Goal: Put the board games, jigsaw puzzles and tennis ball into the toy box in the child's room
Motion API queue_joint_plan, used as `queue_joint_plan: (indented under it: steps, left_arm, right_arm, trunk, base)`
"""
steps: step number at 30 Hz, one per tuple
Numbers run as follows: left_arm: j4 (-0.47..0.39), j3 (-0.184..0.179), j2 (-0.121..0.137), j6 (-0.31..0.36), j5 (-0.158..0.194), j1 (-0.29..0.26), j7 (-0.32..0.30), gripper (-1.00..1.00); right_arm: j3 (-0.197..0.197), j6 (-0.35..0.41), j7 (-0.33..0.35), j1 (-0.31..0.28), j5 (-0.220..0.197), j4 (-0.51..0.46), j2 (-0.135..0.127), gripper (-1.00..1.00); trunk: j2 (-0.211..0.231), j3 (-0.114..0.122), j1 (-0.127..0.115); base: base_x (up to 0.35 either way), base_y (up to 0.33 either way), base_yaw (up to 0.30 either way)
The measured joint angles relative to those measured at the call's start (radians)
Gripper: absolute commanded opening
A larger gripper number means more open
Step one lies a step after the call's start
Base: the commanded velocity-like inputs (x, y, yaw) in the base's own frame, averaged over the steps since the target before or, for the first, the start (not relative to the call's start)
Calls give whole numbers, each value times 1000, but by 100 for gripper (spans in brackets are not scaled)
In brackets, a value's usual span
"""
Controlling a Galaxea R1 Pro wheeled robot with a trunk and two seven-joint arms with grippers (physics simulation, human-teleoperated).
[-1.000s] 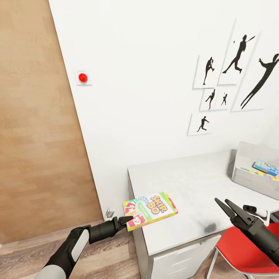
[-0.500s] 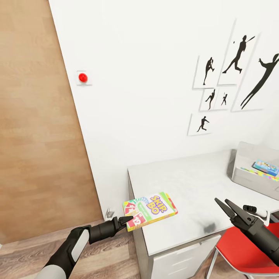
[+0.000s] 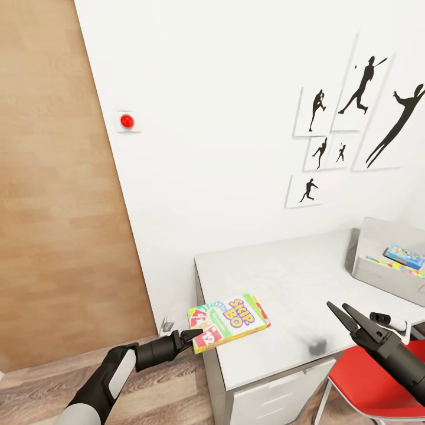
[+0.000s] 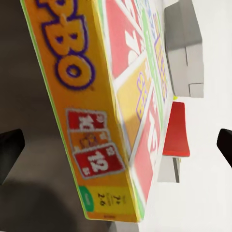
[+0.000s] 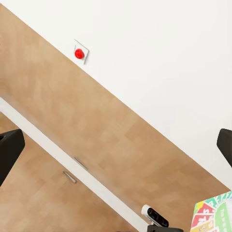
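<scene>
we see left gripper [image 3: 198, 338] open at skip-bo box [image 3: 230, 320] over table [image 3: 295, 277] corner; right gripper [image 3: 339, 311] spread wide, empty, toy box [image 3: 378, 268] beyond.

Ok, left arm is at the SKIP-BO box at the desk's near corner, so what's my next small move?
Probably bring the open left gripper onto the SKIP-BO box's edge and close on it, then carry it rightward over the table toward the toy box. The box sits at the table's left corner, while the tray is at the far right end and already holds a small blue game. The right gripper is open and empty.
</scene>
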Motion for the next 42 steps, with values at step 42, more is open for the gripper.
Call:
queue_joint_plan:
  steps: [42]
  left_arm:
    - [0,0,0,0,0,0,0,100]
  right_arm:
    - [1,0,0,-1,0,0,1,100]
  trunk:
    - [0,0,0]
  base:
    - [-3,0,0]
